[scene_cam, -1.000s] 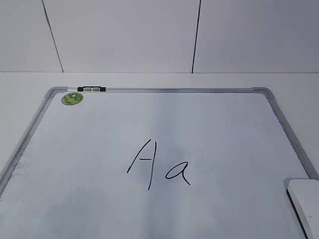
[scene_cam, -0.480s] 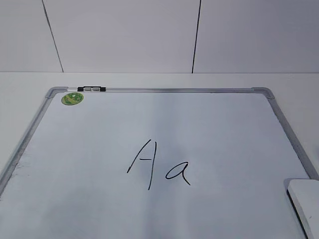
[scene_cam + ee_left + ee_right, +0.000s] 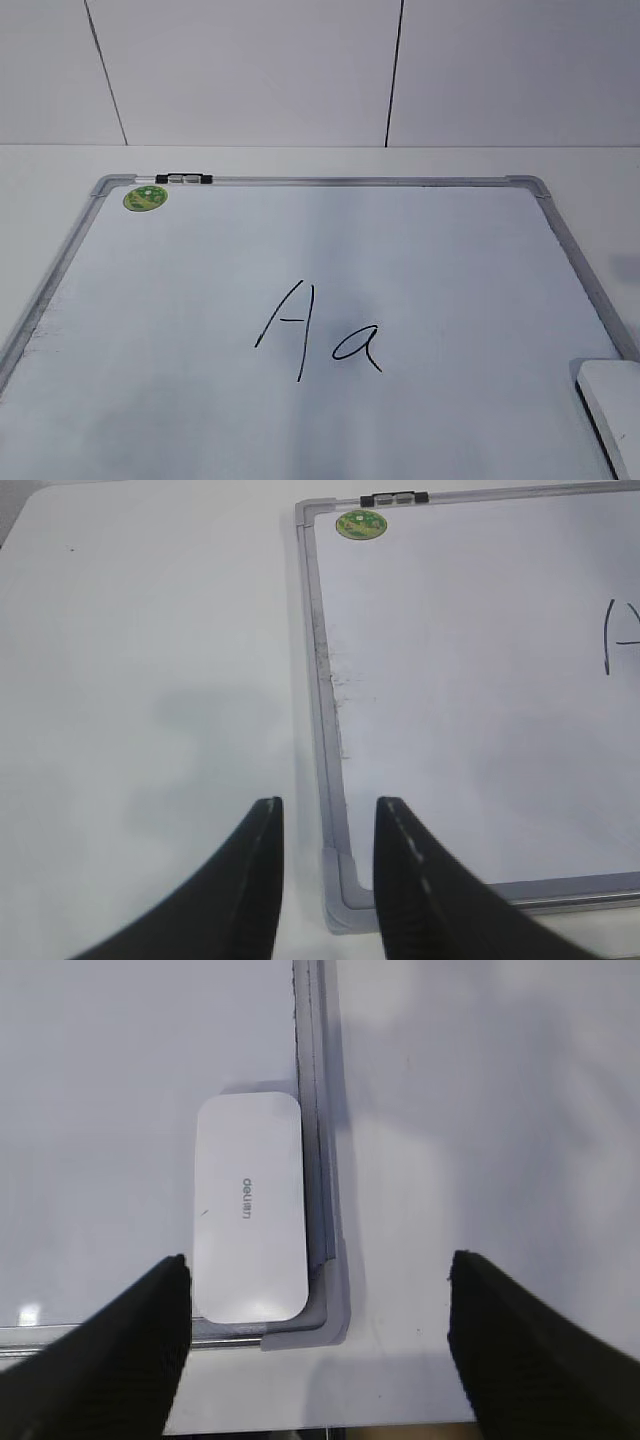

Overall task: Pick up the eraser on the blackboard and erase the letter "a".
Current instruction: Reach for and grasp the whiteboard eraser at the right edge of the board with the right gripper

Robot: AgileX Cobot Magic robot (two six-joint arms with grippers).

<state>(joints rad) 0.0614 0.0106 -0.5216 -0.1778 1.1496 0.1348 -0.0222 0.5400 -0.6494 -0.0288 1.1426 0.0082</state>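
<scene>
Outside, the board [image 3: 320, 300] lies flat with "A" [image 3: 285, 328] and the letter "a" [image 3: 358, 345] near its middle; the eraser [image 3: 612, 405] sits at the board's near right corner, seemingly flat, though cropped. Left wrist: the left gripper [image 3: 328, 815], empty, jaws narrowly parted, hangs above the board's near left corner [image 3: 340, 900]. Right wrist: the right gripper [image 3: 318, 1272], wide open and empty, hangs above the eraser [image 3: 250, 1205], which lies against the board's right frame [image 3: 316, 1140].
</scene>
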